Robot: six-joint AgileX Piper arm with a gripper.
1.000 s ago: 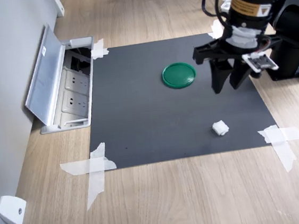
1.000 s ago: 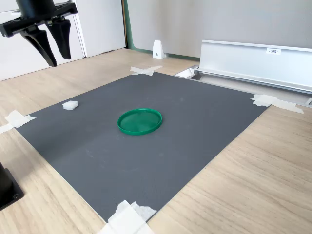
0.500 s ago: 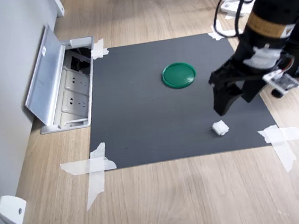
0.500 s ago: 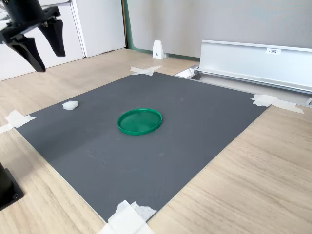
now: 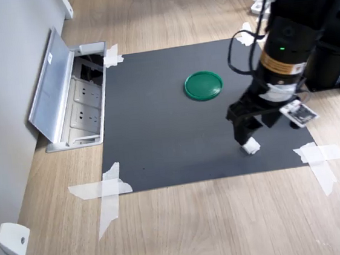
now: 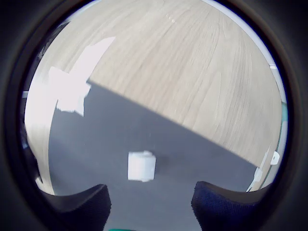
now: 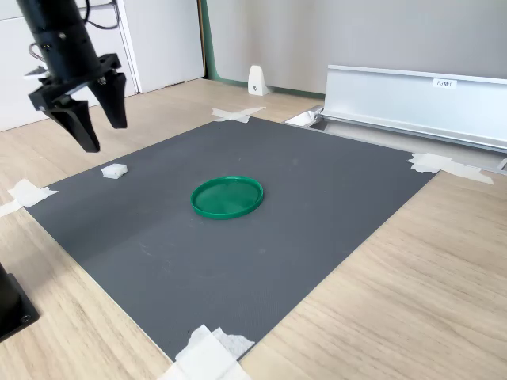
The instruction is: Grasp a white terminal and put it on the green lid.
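The arm is seen bent over the near right part of the dark mat (image 5: 169,121) in the first exterior view, its black wrist section with a yellow band pointing steeply downward. The gripper (image 7: 100,119) is held spread, its two dark fingers (image 7: 81,128) parted in a downward V with nothing between them (the gap shows plainly in the second exterior view). It is suspended above the mat, not touching it.

The white terminal (image 7: 115,170) is found lying on the mat just below and a little ahead of the fingertips, apart from them. In the first exterior view the white terminal (image 5: 252,147) is partly overlapped by the gripper, close to the mat's near edge and to the tape cross (image 5: 319,159) at the right corner. In the wrist view the white terminal (image 6: 142,166) is seen between and beyond the two finger ends, resting on grey mat.

The green lid (image 5: 203,85) is placed flat nearer the mat's middle, well apart from the terminal, and is empty. An open floor socket box (image 5: 75,98) is set beside the mat's left edge in the first exterior view.
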